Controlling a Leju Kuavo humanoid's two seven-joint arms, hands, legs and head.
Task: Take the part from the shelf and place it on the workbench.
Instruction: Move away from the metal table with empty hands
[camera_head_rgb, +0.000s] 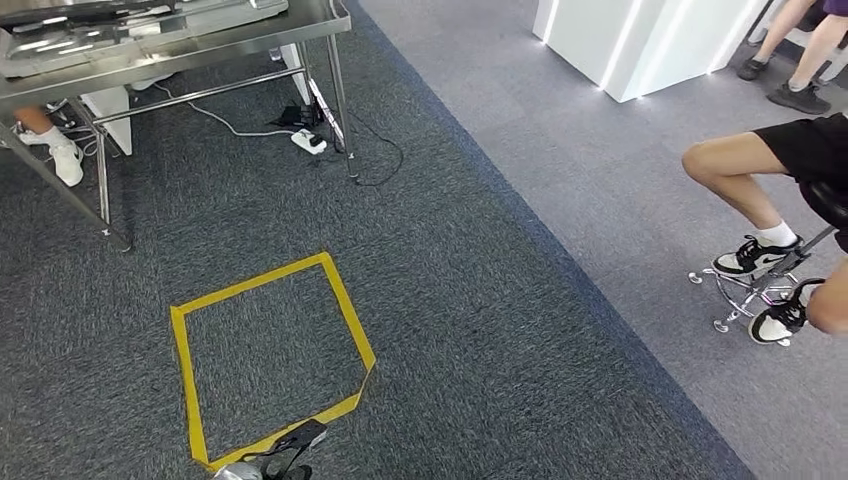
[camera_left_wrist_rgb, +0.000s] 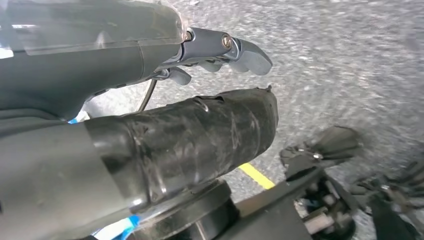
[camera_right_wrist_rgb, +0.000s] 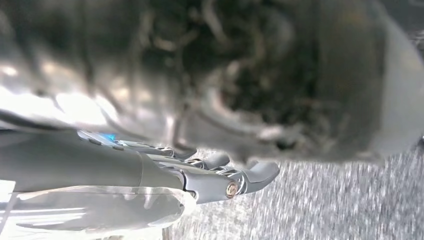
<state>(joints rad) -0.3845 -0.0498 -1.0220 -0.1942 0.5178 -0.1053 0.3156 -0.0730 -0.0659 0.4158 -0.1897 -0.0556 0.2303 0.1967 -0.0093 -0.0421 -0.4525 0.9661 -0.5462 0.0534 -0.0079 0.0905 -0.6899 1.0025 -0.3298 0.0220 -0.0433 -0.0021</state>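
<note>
Yellow tape (camera_head_rgb: 265, 345) is marking the carpet; left hand (camera_left_wrist_rgb: 210, 50) and right hand (camera_right_wrist_rgb: 220, 177) are hanging spread, holding nothing, so the part seems not yet taken.

The left hand (camera_left_wrist_rgb: 150, 100) has grey metal fingers (camera_left_wrist_rgb: 245, 52) with brass-coloured screws, a thick thumb (camera_left_wrist_rgb: 200, 135) wrapped in black tape beside them, and a clear cover behind. The right hand (camera_right_wrist_rgb: 200, 175) shows matching grey fingers (camera_right_wrist_rgb: 255, 175).
</note>
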